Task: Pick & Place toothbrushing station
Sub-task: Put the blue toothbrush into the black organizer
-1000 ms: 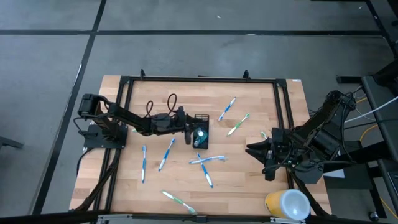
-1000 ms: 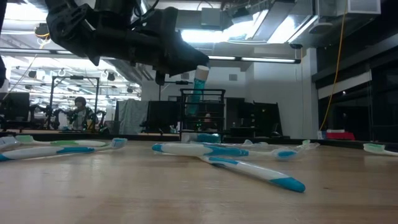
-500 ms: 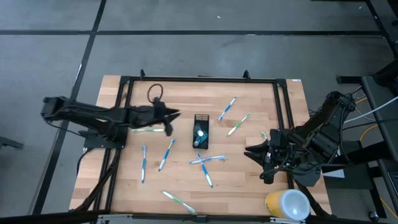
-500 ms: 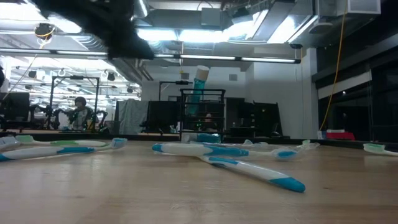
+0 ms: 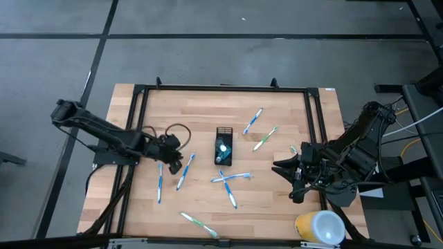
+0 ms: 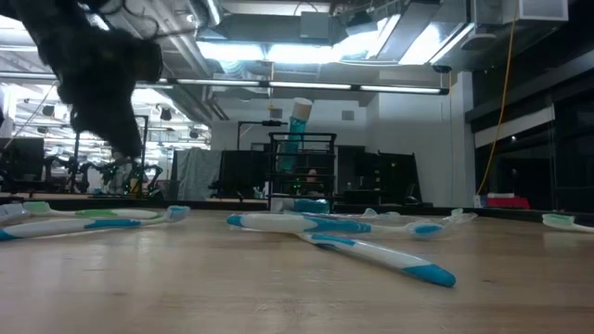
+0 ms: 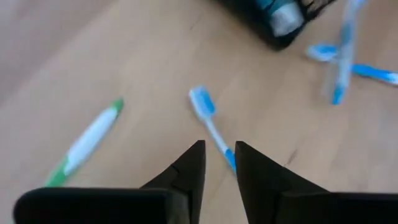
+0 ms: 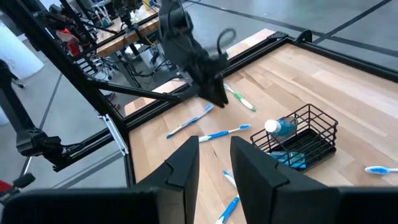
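Note:
The black mesh holder [image 5: 223,146] stands in the middle of the table. A blue tube [image 5: 223,148] leans inside it, cap end up [image 6: 301,109]. Blue-white and green-white toothbrushes lie flat around it. My left gripper [image 7: 219,163] hovers to the holder's left, pointing down, narrowly open above a blue-white toothbrush [image 7: 211,127] with nothing between its fingers. A green-white toothbrush [image 7: 87,142] lies beside it. At the table's right edge my right gripper [image 8: 214,155] is raised above the table and open, holding nothing.
Toothbrushes are scattered about: two [image 5: 253,120] [image 5: 265,137] beyond the holder, a crossed pair [image 5: 230,180] nearer, two [image 5: 160,181] [image 5: 185,171] at the left, one [image 5: 199,223] at the near edge. A yellow-and-white cup [image 5: 320,228] sits at the near right corner. A black frame [image 5: 221,88] borders the table.
My left gripper has drawn back from the holder toward the table's left edge, then come toward the near edge, tipping from nearly level to pointing down. The tube stays leaning in the holder.

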Motion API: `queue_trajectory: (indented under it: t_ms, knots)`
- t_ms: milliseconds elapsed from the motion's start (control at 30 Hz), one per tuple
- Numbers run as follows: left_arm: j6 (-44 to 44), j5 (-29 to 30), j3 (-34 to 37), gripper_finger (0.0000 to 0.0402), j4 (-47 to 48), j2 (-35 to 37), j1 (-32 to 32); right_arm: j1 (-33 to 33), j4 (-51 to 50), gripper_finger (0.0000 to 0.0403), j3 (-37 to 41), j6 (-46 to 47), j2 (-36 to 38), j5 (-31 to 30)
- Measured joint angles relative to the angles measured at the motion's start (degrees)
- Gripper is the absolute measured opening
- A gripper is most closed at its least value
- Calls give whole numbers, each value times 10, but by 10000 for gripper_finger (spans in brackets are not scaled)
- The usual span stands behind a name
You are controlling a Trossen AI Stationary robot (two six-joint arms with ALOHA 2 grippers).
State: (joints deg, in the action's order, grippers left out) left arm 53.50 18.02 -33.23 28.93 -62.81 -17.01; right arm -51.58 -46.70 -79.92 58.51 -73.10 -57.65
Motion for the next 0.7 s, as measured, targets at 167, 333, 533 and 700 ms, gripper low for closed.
queue_trajectory:
  t_ms: [167,333,533,700]
  knots:
    - [33,-28,0,132,-91,-87,-2,0,0,96,0,0,0,-3]
    - [70,-22,0,165,-139,-143,0,0,0,96,0,3,0,-4]
    - [79,-18,0,170,-199,-201,26,0,0,96,0,2,0,-4]
    - [67,-17,-2,147,-241,-243,51,-3,0,96,0,6,0,1]
